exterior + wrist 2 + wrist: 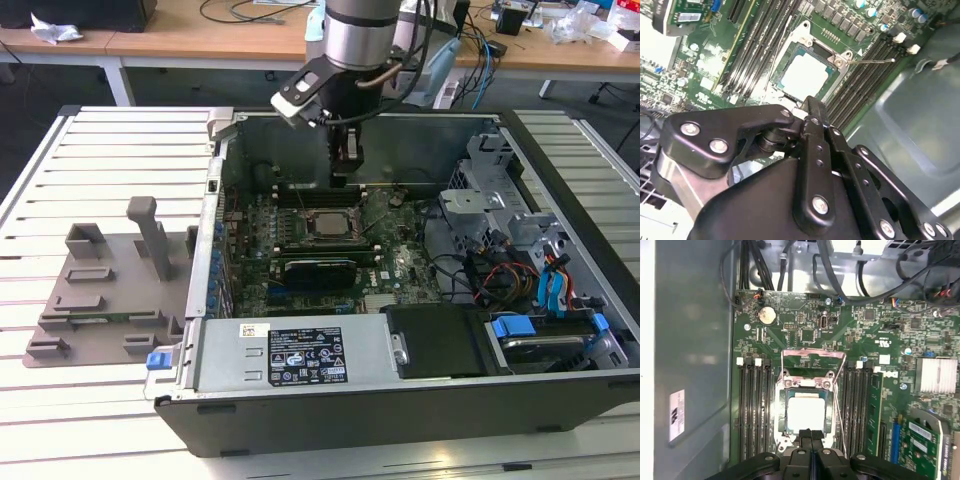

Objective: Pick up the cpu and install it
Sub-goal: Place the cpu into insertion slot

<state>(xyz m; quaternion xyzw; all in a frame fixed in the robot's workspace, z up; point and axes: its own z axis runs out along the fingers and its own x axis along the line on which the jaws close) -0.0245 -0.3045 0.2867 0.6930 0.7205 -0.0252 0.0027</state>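
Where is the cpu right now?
In the first wrist view the cpu lies in the motherboard socket, between the two banks of memory slots, just beyond the tips of the gripper.

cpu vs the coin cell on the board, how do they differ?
The cpu is square, the coin cell round. The cpu is clearly the larger. The cpu lies in the socket between the memory slots; the coin cell sits near the motherboard edge by the cables. Both are flat with pale metallic tops.
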